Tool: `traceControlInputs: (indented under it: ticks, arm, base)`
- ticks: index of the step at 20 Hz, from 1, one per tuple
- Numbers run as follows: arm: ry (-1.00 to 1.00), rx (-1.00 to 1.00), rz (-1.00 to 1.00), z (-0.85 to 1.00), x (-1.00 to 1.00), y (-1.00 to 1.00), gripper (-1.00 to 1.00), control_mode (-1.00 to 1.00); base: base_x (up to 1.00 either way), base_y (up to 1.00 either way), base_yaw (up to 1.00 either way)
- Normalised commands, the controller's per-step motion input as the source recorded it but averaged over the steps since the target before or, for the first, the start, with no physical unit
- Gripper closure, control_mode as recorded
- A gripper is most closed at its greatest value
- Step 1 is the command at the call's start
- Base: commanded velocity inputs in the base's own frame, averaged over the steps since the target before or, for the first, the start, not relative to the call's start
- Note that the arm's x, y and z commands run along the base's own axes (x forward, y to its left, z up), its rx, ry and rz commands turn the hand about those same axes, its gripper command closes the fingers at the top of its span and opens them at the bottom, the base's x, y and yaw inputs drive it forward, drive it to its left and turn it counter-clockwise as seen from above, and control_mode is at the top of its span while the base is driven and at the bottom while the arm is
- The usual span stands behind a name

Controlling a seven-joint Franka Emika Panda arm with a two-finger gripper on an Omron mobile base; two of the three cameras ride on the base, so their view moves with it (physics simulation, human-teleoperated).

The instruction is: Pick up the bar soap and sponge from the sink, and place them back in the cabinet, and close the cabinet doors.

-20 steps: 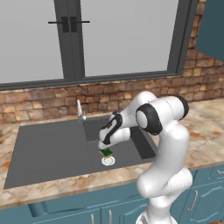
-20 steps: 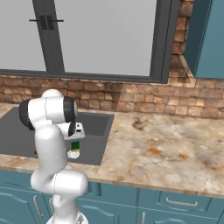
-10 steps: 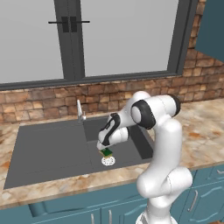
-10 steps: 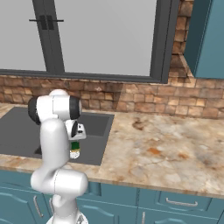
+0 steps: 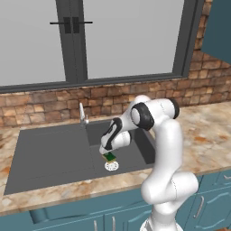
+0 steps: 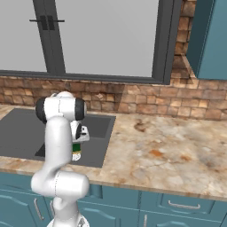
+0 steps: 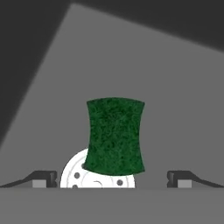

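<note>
The end effector (image 7: 112,178) hangs low in the sink (image 5: 49,155) with fingers spread wide, gripping nothing. The sponge (image 7: 114,135) lies directly ahead of them, overlapping the white drain (image 7: 76,173).

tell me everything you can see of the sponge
The sponge is a small flat rectangular block with a speckled dark green top face and slightly pinched sides; a yellow layer shows at its edge in the left base view. It lies flat on the floor of the dark grey sink, overlapping the white round drain. The open gripper is still above it without touching.
</note>
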Motion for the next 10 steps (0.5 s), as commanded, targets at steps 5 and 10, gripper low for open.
traceControlInputs:
  ticks: [5,10]
  arm:
    - [0.00,0.00,0.00,-0.24,0.27,0.01,-1.00,-1.00]
    - [0.03,0.00,0.00,-0.14,0.11,0.08,-1.00,-1.00]
  base:
    - [0.00,0.00,0.00]
    - [0.00,0.00,0.00]
